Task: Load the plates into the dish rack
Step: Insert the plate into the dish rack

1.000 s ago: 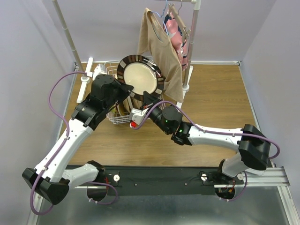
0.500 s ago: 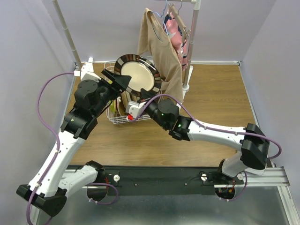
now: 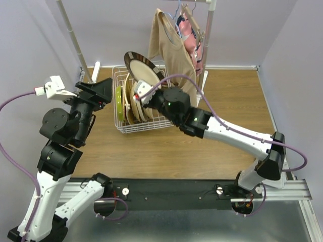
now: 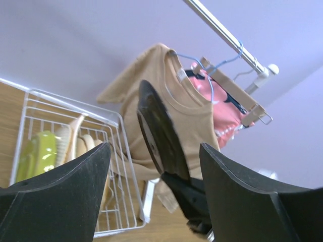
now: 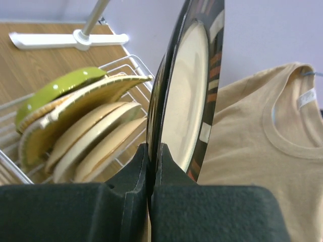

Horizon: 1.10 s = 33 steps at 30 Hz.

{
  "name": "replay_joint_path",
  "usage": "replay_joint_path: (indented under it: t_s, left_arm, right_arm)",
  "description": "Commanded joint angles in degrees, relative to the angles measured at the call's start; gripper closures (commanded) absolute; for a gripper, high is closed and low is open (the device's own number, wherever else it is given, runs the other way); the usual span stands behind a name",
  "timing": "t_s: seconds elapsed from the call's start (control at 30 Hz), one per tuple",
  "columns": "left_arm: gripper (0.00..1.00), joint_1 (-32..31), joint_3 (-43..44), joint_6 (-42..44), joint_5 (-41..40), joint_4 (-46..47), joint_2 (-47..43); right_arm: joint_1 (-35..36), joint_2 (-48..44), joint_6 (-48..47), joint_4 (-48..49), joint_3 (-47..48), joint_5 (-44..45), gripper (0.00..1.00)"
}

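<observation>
Plate point(image 5: 187, 101) upright, rim pinched in right hand point(image 5: 152, 161), above rack point(image 3: 143, 128).

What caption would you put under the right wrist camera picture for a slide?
Right gripper pinches the dark-rimmed plate on edge, beside plates already leaning in the dish rack.

Overhead view, two wrist close-ups; shared dish rack point(image 3: 132, 128).
</observation>
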Motion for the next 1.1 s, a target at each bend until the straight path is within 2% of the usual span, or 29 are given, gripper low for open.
replay_joint_path:
  t_s: [0.0, 0.2, 0.37, 0.77, 1.07]
  left_arm:
    - [0.21, 0.3, -0.5, 5.7, -7.6, -1.1, -4.6]
    - [0.21, 0.3, -5.9, 8.0, -8.6, -0.1, -10.5]
    - [0.21, 0.3, -8.1, 8.8, -10.4, -1.6, -11.3]
    - [0.21, 0.3, -11.1, 8.5, -12.9, -2.0, -11.1]
    - [0.20, 0.3, -11.2, 9.8, -14.3, -2.5, -10.3]
  right_arm:
    - [-4.8, 2.1, 17.8, -6.8, 12.2, -4.6, 1.00]
    - [-13.7, 5.3, 36.2, -14.4, 20.7, -15.3, 0.99]
    - [-19.4, 7.7, 49.5, -16.8, 22.5, -23.7, 1.00]
    - [-24.6, 14.5, 62.7, -17.0, 24.2, -31.5, 0.99]
    - [-25.3, 15.8, 67.4, -17.0, 23.1, -34.9, 0.99]
